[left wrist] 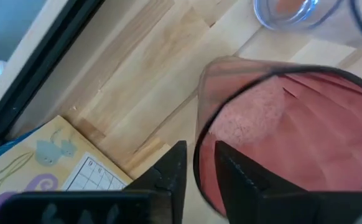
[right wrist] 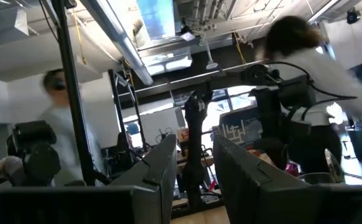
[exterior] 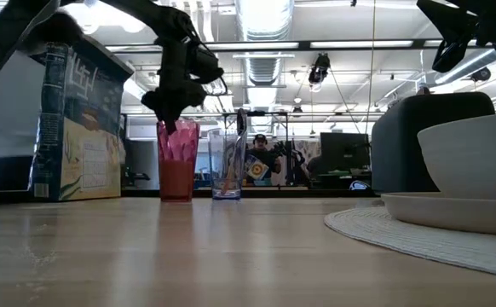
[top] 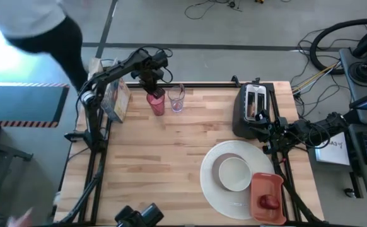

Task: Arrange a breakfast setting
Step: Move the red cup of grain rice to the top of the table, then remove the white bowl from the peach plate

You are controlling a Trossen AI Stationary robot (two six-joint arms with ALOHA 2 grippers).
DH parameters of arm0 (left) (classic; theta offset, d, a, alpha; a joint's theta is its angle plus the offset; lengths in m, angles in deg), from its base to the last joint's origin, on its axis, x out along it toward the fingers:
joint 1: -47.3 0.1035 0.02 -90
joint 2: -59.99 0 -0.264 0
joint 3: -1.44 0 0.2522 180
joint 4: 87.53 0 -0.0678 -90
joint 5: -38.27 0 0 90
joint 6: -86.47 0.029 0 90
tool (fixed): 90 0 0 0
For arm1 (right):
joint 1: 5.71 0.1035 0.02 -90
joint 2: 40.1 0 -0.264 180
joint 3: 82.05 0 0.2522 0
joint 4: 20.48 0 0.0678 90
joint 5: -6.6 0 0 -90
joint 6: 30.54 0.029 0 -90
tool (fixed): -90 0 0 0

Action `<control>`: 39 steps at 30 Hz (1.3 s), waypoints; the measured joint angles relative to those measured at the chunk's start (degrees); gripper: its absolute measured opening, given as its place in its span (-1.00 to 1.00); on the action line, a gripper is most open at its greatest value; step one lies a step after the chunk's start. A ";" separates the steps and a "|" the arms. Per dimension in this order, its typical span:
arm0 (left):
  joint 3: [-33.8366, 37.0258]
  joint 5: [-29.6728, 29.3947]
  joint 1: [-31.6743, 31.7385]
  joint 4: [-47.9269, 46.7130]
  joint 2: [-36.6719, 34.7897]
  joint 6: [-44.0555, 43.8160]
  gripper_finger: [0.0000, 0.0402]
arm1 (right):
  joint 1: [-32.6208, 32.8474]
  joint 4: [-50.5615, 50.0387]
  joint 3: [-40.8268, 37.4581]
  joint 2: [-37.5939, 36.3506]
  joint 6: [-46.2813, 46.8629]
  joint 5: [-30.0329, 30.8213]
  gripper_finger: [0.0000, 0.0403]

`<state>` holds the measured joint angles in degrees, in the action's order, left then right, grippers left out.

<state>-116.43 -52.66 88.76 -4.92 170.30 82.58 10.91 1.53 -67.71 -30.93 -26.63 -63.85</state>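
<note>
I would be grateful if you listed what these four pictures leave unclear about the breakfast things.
- Toast: high view, too small inside the toaster slots.
- Spoon: high view, hard to make out in the clear glass.
- Dark-red fruit: low view, hidden behind the bowl.
- Pink tumbler: left wrist view, cut off by the picture's edge.

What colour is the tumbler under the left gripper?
Pink, translucent; the pink tumbler shows best in the left wrist view, with the left gripper astride its rim.

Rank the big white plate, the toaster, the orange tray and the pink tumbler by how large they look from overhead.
1. Large white plate
2. Black toaster
3. Orange tray
4. Pink tumbler
</note>
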 joint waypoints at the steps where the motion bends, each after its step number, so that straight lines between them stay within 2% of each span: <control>1: 0.00 0.03 0.00 0.02 -0.70 0.06 -0.62 | -0.01 0.00 0.00 0.00 0.00 0.00 -0.53; 12: 0.00 2.12 -1.01 -0.60 -7.18 0.16 -0.39 | -0.02 0.00 0.00 0.00 0.00 0.00 -0.53; 20: 1.86 1.38 -6.15 -2.38 -12.68 -4.47 -0.36 | -0.02 -0.02 0.00 0.00 0.00 0.00 -0.53; 27: 13.16 -2.36 -17.72 5.67 -21.03 -10.85 -0.36 | -0.01 0.00 0.00 -0.01 0.00 0.00 -0.53; 34: 26.78 -5.68 -32.07 20.09 -27.59 -16.54 -0.36 | -0.02 0.01 0.00 -0.02 -0.01 0.00 -0.53; 39: 34.67 -8.70 -38.98 29.44 -29.83 -19.74 -0.36 | -0.02 -0.01 0.00 -0.01 0.00 0.00 -0.53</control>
<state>-81.76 -61.35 49.78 24.52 140.47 62.84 10.89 1.52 -67.71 -30.94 -26.63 -63.85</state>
